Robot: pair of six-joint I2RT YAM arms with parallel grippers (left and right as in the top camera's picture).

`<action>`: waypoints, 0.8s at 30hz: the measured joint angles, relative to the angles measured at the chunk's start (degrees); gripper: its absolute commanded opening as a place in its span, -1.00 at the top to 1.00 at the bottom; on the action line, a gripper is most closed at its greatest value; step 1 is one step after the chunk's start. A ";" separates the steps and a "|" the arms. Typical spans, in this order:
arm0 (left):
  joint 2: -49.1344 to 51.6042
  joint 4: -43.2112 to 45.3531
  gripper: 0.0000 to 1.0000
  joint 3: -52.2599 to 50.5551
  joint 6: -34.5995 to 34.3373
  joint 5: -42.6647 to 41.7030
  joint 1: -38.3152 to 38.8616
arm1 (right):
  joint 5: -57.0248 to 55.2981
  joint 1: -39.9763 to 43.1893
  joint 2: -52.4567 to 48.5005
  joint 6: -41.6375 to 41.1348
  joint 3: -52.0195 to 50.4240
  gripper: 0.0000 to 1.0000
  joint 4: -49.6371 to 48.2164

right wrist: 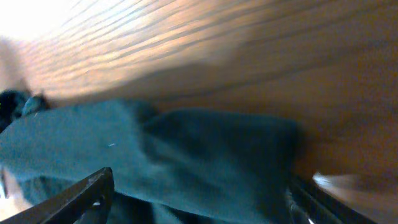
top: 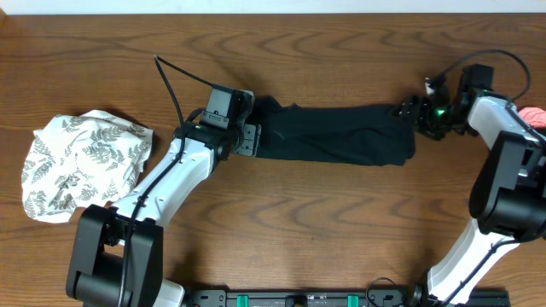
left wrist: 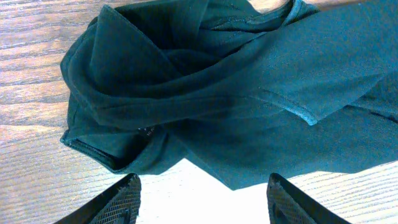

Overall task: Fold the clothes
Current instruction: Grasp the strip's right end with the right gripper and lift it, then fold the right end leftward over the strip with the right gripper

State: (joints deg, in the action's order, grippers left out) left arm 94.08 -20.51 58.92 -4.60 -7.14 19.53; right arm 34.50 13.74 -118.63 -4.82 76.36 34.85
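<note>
The clothes are a plain dark green shirt (top: pixel 341 135) lying bunched in a long band across the middle of the wooden table. My left gripper (top: pixel 252 136) sits at the band's left end. In the left wrist view it (left wrist: pixel 204 178) is open, with bare table between its fingertips and the rumpled shirt (left wrist: pixel 249 81) just ahead of them, not touched. At the band's right end is my right gripper (top: pixel 408 112). Seen from the right wrist, that gripper (right wrist: pixel 199 180) stands wide apart astride the shirt's edge (right wrist: pixel 186 149), with cloth lying between the fingers.
A crumpled white cloth with grey leaf print (top: pixel 81 162) lies at the left of the table. A pink item (top: pixel 536 115) shows at the right edge behind the right arm. A black cable (top: pixel 171 81) arcs up from the left arm.
</note>
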 measured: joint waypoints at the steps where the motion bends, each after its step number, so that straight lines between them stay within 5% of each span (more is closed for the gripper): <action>1: 0.00 0.00 -0.31 0.00 -0.07 0.00 0.00 | 0.52 -0.57 -0.11 0.42 -0.02 -0.56 0.24; 5: 0.00 -0.07 -0.31 0.00 -0.09 0.00 0.04 | 1.27 -1.73 -0.46 1.42 -0.07 -0.22 2.80; 10: 0.00 -0.07 -0.32 0.00 -0.09 0.00 0.04 | -0.42 -1.88 -1.03 1.27 -0.42 0.59 5.09; 14: 0.00 -0.07 -0.30 0.00 -0.09 0.00 0.04 | -0.92 -1.60 -1.51 1.77 -0.85 0.97 5.42; 24: -0.02 -0.04 -0.32 0.00 -0.09 0.00 0.04 | -11.82 4.28 2.54 1.62 -2.19 0.97 14.62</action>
State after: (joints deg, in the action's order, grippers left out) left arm 94.06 -20.56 58.92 -4.69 -7.14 19.57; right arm 22.68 18.02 -116.09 -3.20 74.17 49.47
